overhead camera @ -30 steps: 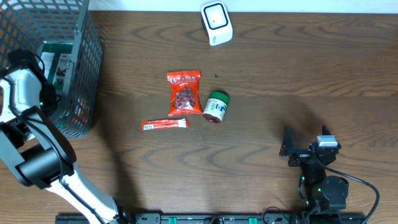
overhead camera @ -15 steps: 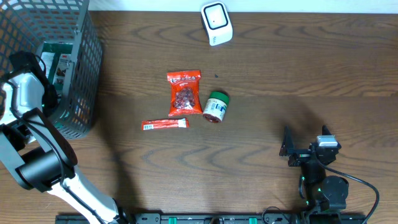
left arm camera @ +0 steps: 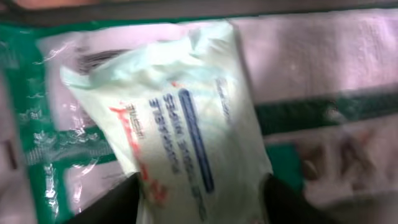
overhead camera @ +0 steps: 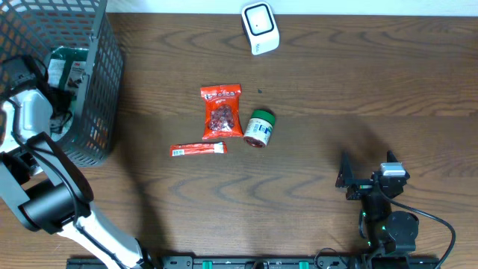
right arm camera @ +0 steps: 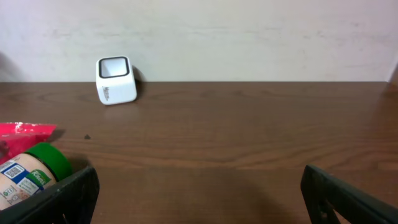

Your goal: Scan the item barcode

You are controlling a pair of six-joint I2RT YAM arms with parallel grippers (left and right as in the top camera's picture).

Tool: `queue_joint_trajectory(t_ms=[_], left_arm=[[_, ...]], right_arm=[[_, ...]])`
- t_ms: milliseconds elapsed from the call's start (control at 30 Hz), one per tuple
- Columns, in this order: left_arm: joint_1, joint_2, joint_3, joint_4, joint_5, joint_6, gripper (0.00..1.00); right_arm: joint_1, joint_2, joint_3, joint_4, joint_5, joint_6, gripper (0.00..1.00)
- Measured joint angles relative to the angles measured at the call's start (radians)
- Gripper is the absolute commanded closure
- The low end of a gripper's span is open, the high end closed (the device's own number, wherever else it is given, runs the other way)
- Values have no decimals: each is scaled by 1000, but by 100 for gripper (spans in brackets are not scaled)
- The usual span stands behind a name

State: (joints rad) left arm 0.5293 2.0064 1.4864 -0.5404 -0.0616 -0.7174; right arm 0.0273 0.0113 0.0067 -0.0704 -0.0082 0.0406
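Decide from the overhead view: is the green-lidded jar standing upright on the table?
No, the green-lidded jar lies on its side next to the red snack bag.

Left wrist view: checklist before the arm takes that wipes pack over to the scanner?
1. Wipes pack sits between the fingers of the left gripper: ok.
2. Firm grip on the pack: cannot tell; the fingers show only at the frame's bottom edge.
3. Barcode located: not ok; only the printed text face shows.
4. Pack out of the basket: not ok; the left arm reaches inside it.
5. Scanner uncovered at the table's far edge: ok.
6. Right gripper open, empty and away from the scanner: ok.
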Motion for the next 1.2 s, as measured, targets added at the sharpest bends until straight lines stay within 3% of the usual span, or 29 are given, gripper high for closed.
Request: queue_joint_trajectory(t_ms=[233,733,800,833,900,1200], left_arm=[[0,-55,-2,-24,59,111,14],[2,42,-3,-11,-12,7,14],[1,55,-1,-9,-22,7,31],[0,55,0,-10,-23,5,58],[4,58,0,-14,-27,1,73],[13,-13,-16,-25,2,6,77]], right_arm=[[0,0,0,0,0,0,1],[0,0,0,0,0,0,1],[0,0,0,0,0,0,1],[0,0,0,0,0,0,1],[0,0,0,0,0,0,1],[0,0,0,0,0,0,1]])
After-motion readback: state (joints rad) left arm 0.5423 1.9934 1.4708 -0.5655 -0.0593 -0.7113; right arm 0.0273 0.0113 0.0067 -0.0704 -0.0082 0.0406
